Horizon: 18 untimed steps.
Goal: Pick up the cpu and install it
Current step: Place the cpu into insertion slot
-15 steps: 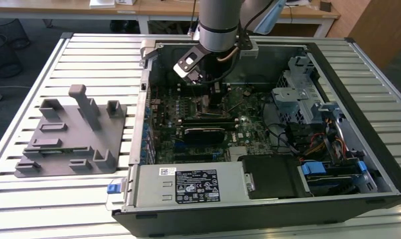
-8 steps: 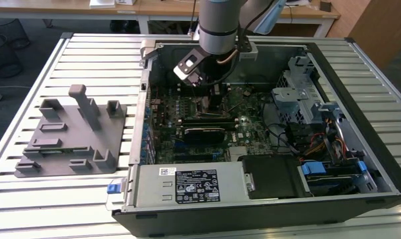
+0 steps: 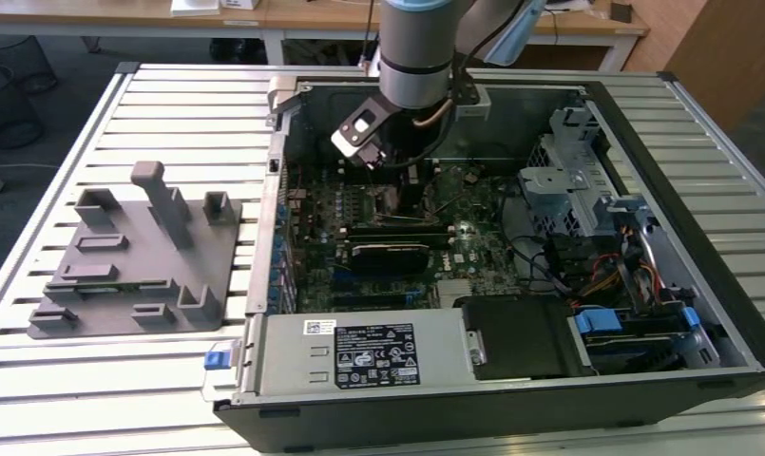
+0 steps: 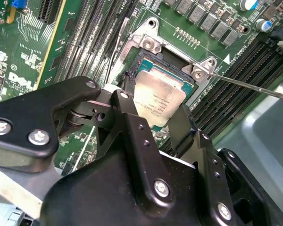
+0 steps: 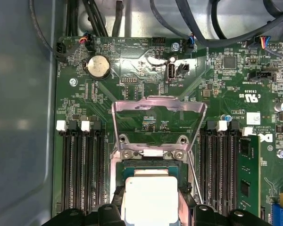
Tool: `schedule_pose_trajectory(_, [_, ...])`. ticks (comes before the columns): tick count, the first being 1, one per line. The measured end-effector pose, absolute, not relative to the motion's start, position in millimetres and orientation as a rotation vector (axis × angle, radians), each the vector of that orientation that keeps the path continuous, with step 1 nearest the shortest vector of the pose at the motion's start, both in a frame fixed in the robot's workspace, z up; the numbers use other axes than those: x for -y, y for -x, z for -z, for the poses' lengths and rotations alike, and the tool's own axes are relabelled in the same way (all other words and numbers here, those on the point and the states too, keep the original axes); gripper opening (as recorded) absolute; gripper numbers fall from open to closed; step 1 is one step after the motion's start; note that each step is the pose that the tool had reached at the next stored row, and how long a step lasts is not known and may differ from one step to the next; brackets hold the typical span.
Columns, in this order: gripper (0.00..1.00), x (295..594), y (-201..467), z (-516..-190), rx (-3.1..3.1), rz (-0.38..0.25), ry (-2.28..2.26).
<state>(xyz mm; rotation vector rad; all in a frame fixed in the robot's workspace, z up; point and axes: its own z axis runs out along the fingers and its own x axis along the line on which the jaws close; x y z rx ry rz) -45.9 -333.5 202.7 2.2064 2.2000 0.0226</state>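
Note:
The cpu (image 4: 159, 96), a pale silver square, sits between my gripper's (image 4: 151, 112) two black fingers (image 4: 125, 110), which are closed against its opposite edges. It hangs low over, or just in, the black socket (image 4: 142, 62) on the green motherboard; I cannot tell whether it is seated. In the first wrist view the cpu (image 5: 149, 200) lies below the raised metal load plate (image 5: 158, 106), with the gripper (image 5: 150, 209) around it. The thin socket lever (image 4: 254, 87) stands free to one side. In the exterior view the gripper (image 3: 401, 185) reaches down into the open computer case (image 3: 280, 190).
Memory slots (image 5: 78, 165) flank the socket on both sides. A grey power supply box (image 3: 356, 351) fills the case's near side, and drive bays with cables (image 3: 598, 218) stand at the exterior view's right. A grey fixture (image 3: 135, 256) rests on the slatted table (image 3: 166, 104).

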Motion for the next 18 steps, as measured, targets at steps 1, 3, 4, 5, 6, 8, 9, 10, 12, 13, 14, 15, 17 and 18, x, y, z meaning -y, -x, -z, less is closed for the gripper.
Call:
schedule_pose_trajectory(1, [0.53, 333.5, 45.9, -202.0, -2.2, -0.023, -2.206])
schedule_pose_trajectory(3, [0.53, 333.5, 45.9, -201.0, -2.2, -0.023, -2.206])
schedule_pose_trajectory(4, [0.53, 333.5, 45.9, -200.7, -2.2, -0.023, -2.206])
schedule_pose_trajectory(5, [0.53, 333.6, 45.9, -200.4, -2.2, -0.022, -2.206])
schedule_pose_trajectory(6, [0.53, 333.6, 45.9, -200.3, -2.2, -0.022, -2.206])
schedule_pose_trajectory(8, [0.53, 333.5, 45.9, -199.8, -2.2, -0.023, -2.206])
schedule_pose_trajectory(9, [0.53, 333.5, 45.9, -199.6, -2.2, -0.023, -2.206])
schedule_pose_trajectory(10, [0.53, 333.6, 45.9, -199.3, -2.2, -0.023, -2.206])
schedule_pose_trajectory(12, [0.53, 333.6, 45.9, -198.6, -2.2, -0.023, -2.207])
schedule_pose_trajectory(13, [0.53, 333.6, 45.9, -198.3, -2.2, -0.023, -2.207])
schedule_pose_trajectory(14, [0.53, 333.6, 45.9, -198.0, -2.2, -0.023, -2.207])
schedule_pose_trajectory(15, [0.53, 333.6, 45.9, -197.7, -2.2, -0.023, -2.207])
schedule_pose_trajectory(17, [0.53, 333.7, 45.9, -197.1, -2.199, -0.023, -2.207])
schedule_pose_trajectory(18, [0.53, 333.7, 45.9, -196.9, -2.199, -0.023, -2.207])
